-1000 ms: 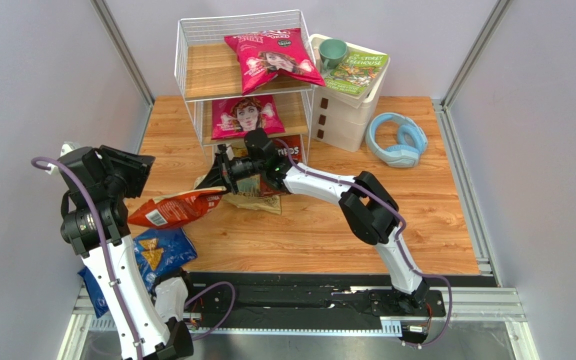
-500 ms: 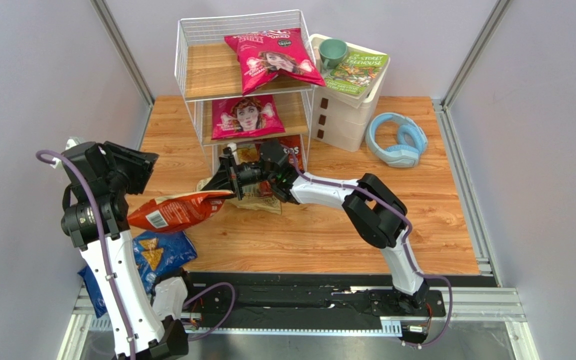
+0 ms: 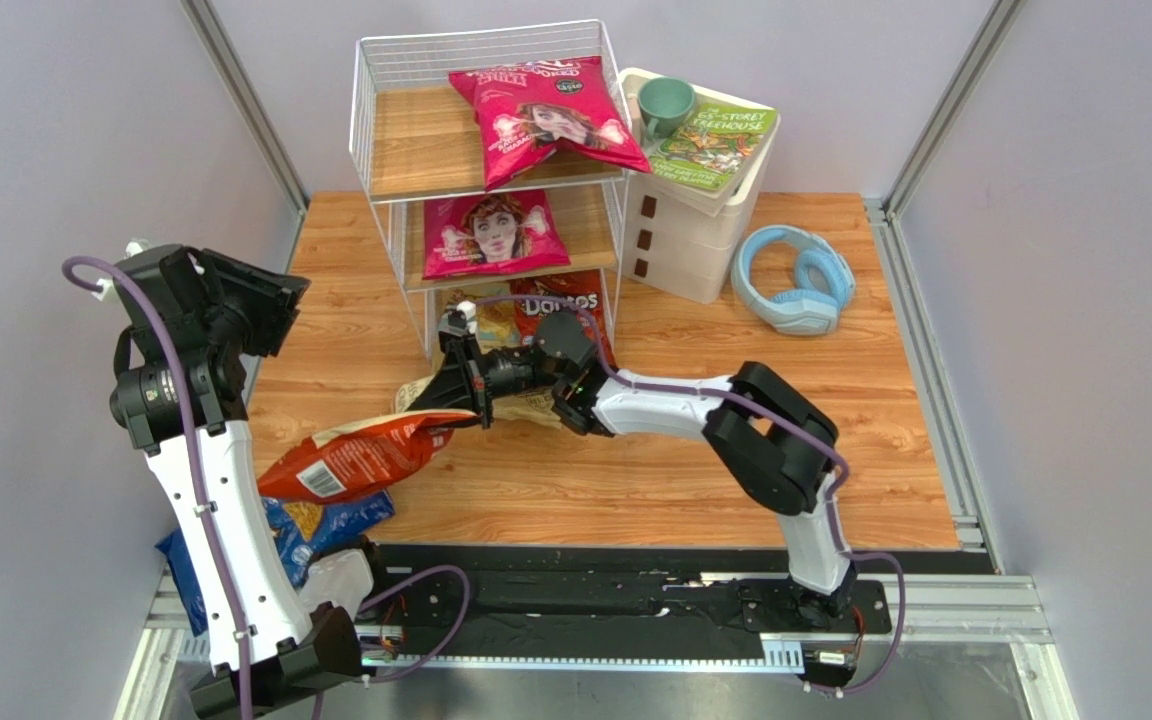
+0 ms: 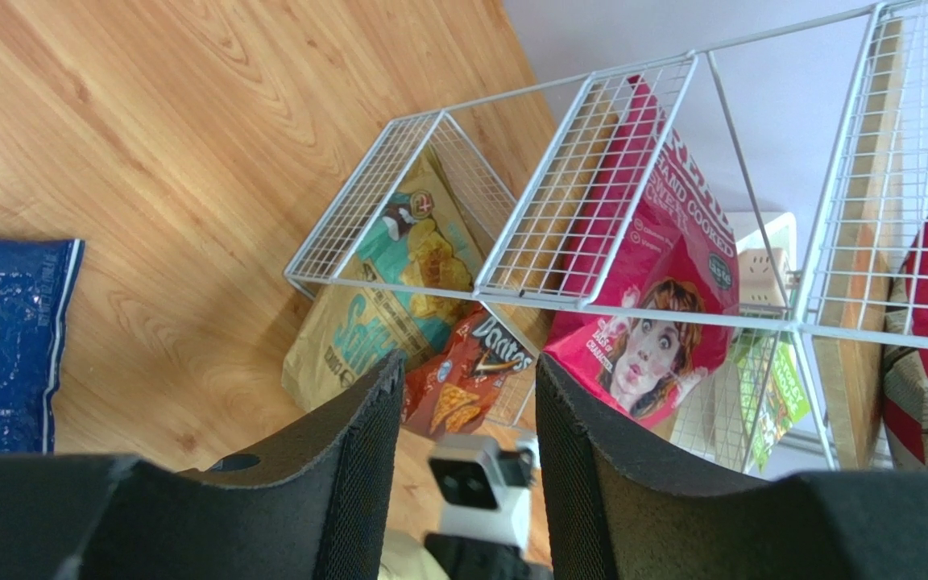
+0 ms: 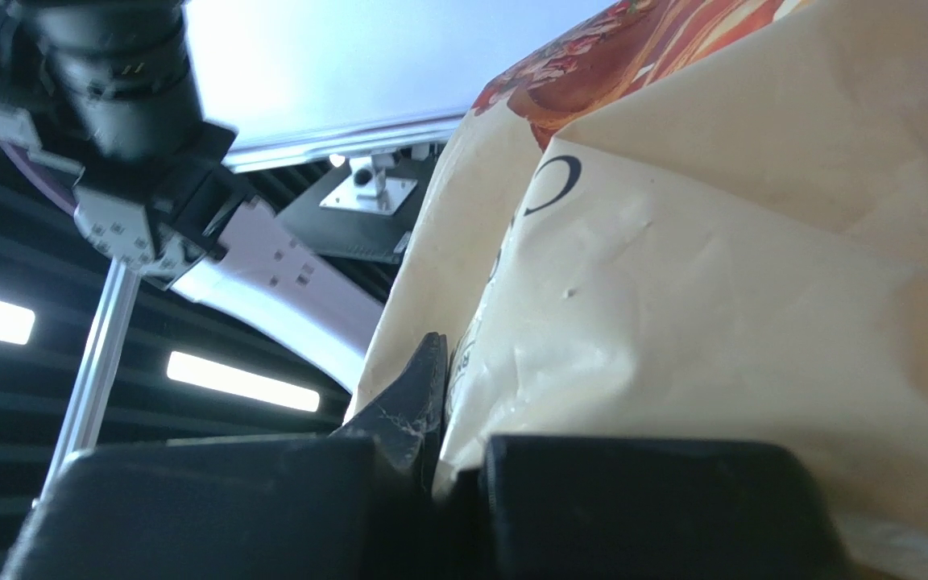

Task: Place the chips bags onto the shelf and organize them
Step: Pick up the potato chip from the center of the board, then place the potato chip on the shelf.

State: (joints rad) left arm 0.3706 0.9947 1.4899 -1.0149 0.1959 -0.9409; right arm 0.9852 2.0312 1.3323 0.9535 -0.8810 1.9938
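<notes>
My right gripper (image 3: 462, 402) is shut on the end of the orange-and-cream chips bag (image 3: 346, 455), which hangs low toward the near left; its cream side fills the right wrist view (image 5: 723, 302) above the shut gripper (image 5: 457, 465). The shelf (image 3: 372, 143) holds one magenta bag (image 3: 545, 113) on top, another (image 3: 492, 233) on the middle tier, and red Doritos (image 3: 564, 305) at the bottom. The tan-and-teal bag (image 3: 525, 405) sticks out of the shelf's bottom tier, partly under my right arm. The blue Doritos bag (image 3: 319, 525) lies near left. My left gripper (image 3: 259, 300) is open and empty, raised at the left (image 4: 463, 447).
A white plastic drawer unit (image 3: 687, 225) stands right of the shelf, with a green mug (image 3: 668, 102) and a green book (image 3: 710, 143) on top. Blue headphones (image 3: 793, 278) lie at the back right. Walls close in on both sides.
My right gripper has drawn back from the shelf toward the near side, taking the orange-and-cream bag with it. The red Doritos bag now shows more. My left arm has shifted slightly left.
</notes>
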